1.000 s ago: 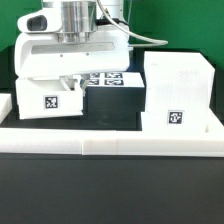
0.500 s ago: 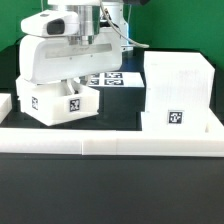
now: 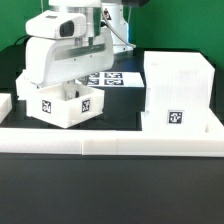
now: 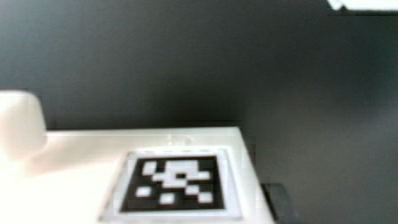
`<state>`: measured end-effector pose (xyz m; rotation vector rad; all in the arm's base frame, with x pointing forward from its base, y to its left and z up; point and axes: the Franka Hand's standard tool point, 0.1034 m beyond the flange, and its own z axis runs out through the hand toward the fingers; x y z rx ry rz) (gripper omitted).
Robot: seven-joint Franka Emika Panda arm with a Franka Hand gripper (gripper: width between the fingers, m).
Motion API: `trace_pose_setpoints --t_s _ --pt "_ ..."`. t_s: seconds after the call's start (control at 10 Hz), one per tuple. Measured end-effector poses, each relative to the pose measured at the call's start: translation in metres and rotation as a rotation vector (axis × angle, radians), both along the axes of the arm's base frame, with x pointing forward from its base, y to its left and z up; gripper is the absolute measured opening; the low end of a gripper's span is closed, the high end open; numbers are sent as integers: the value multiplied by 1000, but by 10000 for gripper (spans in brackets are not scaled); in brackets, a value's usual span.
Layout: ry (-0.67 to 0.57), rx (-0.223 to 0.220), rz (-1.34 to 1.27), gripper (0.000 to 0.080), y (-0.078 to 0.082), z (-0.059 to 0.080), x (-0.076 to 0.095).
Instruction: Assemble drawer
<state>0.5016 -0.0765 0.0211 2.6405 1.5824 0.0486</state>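
- The small white plastic open-top tray (image 3: 62, 108) of the drawer sits directly under the pincer (image 3: 68, 87). It is turned corner-on, so two tagged faces show. By my reckoning it is being brought round to go into the case.
- The pincer's tips dip toward the tray's open top behind the hand's white body. They pinch a wall.
- The wrist view gives only a black-and-white square tag (image 4: 178, 183) on a white surface close below the pincer.
- I see nothing lying in the tray, though most of its inside is hidden.
- The tall boxy white plastic case (image 3: 178, 90) stands upright, apart from the pincer toward the exterior view's right, with its tag facing us. Its opening does not show from here, so I can't say whether anything is inside.
- Beyond the pincer the flat white marker board (image 3: 108, 78) lies on the black desk (image 3: 122, 112).
- A long low white rail (image 3: 110, 145) runs along the desk's near side, likely as a stop.
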Motion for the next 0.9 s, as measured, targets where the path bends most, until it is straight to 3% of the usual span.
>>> trace_pose_setpoints --t_s 0.4,0.7,0.9 --pt "78 -20 329 42 22 -4 -2" --pt "84 -36 452 42 14 -4 -3" --pt "81 -32 436 42 20 -3 0"
